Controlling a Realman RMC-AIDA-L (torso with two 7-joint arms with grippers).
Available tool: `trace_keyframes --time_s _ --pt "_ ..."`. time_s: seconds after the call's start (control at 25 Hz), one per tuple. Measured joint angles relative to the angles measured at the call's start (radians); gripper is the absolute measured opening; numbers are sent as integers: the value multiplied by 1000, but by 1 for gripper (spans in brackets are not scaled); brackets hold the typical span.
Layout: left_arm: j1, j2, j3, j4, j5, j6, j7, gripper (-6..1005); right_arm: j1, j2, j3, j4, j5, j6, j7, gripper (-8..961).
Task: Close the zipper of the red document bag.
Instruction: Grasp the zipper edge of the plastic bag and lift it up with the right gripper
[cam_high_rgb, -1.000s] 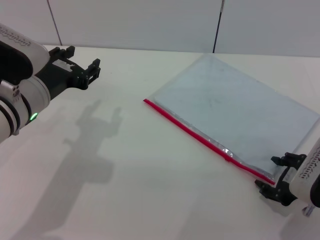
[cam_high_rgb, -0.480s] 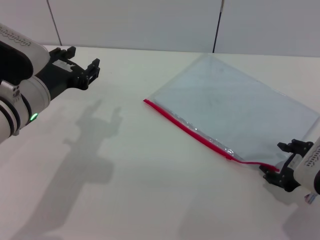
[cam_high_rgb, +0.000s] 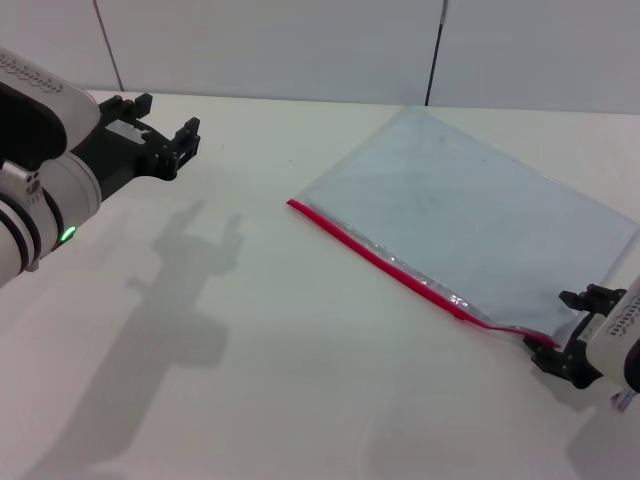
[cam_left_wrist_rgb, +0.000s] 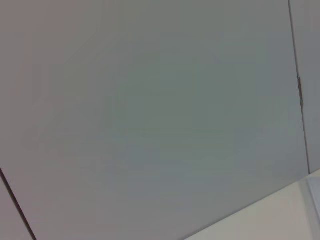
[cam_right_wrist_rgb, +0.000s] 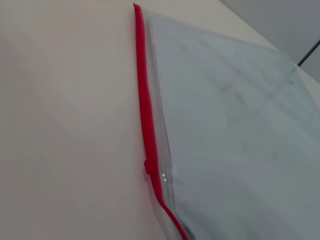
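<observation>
Flat on the white desk (cam_high_rgb: 300, 380), on the robot's right half of it: the red document bag (cam_high_rgb: 480, 225), a large translucent pale blue-grey pouch, turned at an angle so that one corner points toward the far wall (cam_high_rgb: 300, 45). Along its long edge nearest the robot, the zipper (cam_high_rgb: 390, 268) — a thin bright red strip from the bag's left corner down toward the lower right. Partway along the strip, a small pale glint, possibly the slider; too small in the head view to be sure. In the right wrist view, the same red strip (cam_right_wrist_rgb: 146, 110) seen lengthwise, with a small red tab jutting out to the side and the clear plastic (cam_right_wrist_rgb: 235, 130) spread beside it.

At the strip's lower right end, low over the desk, the right gripper (cam_high_rgb: 566, 342). Black fingers (cam_high_rgb: 580, 298) spread either side of the bag's corner, the red strip's end reaching in between them; the corner slightly raised and curved there. Fingers apart, not visibly pinched on anything — contact with the bag impossible to confirm.

Far off on the left side, raised above the desk and well apart from the bag, the left gripper (cam_high_rgb: 160, 135), black fingers released and pointing toward the wall, its shadow cast on the desk below. Left wrist view filled mostly with grey wall panel (cam_left_wrist_rgb: 150, 120), some white desk at the lower right.
</observation>
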Motion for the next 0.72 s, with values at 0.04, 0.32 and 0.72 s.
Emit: trace_keyframes --time_s 0.04,0.32,0.72 --pt "0 0 0 0 0 0 0 600 3 0 0 6 -9 1 4 687" --pt "0 0 0 2 0 4 0 597 23 1 -2 29 -67 14 60 686" --pt "-2 0 4 3 0 1 0 594 22 1 -9 27 -82 48 80 675"
